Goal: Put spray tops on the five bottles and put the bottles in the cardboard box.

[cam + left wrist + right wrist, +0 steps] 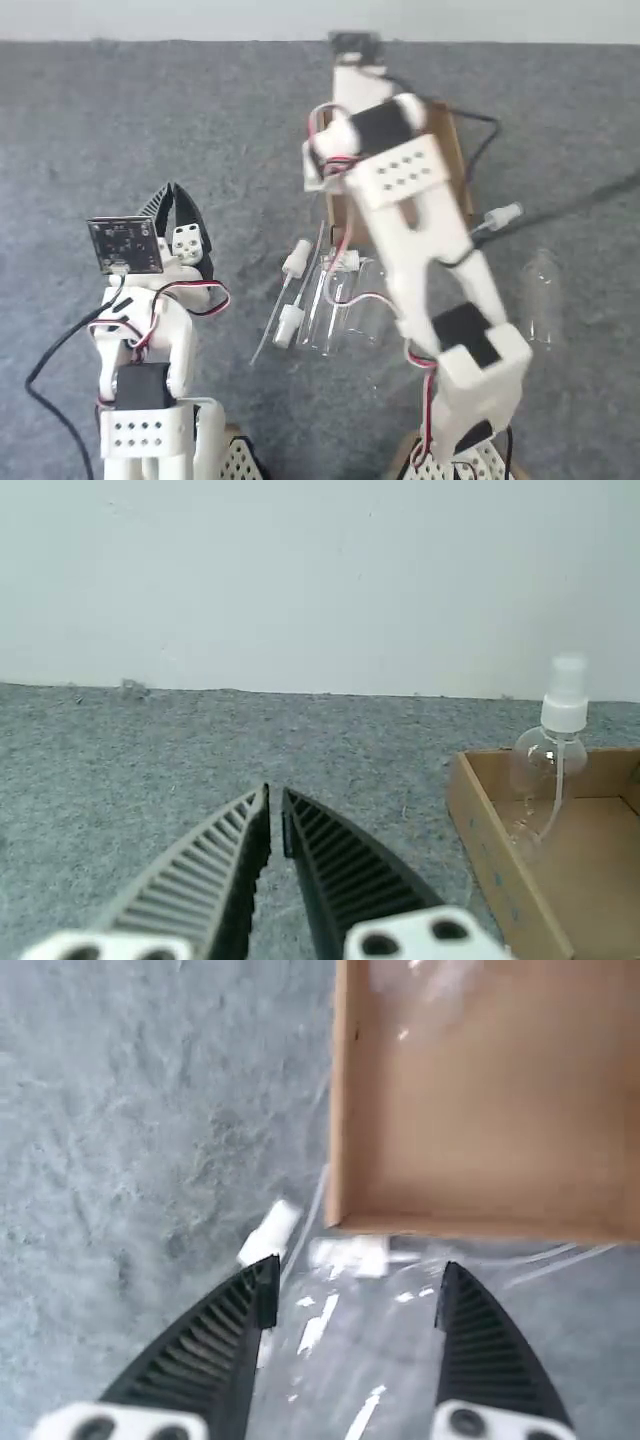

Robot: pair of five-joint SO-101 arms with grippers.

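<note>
1. The left gripper (275,825) is sitting with its fingers pressed together, well apart from the cardboard box (492,855), off its left side.
2. A capped bottle (548,765) is standing upright inside the box.
3. The right gripper (355,1285) is hanging partly open over clear bottles (340,1360) lying just outside the box.
4. Loose spray tops (297,260) are lying beside those bottles.

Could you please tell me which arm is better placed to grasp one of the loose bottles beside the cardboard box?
Right, likely. The right gripper is open directly above the loose bottles beside the cardboard box; the left gripper is shut and well off to the side of them.
</note>
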